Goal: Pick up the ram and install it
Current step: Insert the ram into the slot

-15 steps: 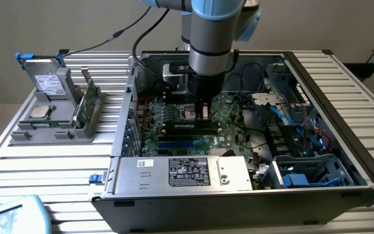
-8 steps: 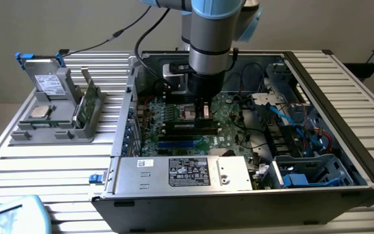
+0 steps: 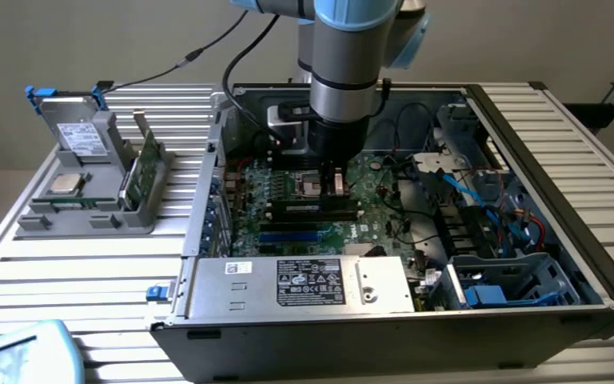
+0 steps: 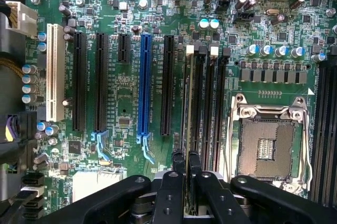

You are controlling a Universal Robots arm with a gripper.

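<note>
Tool (image 3: 337,186) is apparently clenching the ram (image 4: 187,108) edge-on inside the case (image 3: 392,344), holding it straight beneath itself; the stick's long axis is lying along the memory slot (image 4: 190,50) beside the empty processor socket (image 4: 266,148).

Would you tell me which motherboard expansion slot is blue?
The blue slot between the short black slot and a long black one; others are black or white.
</note>
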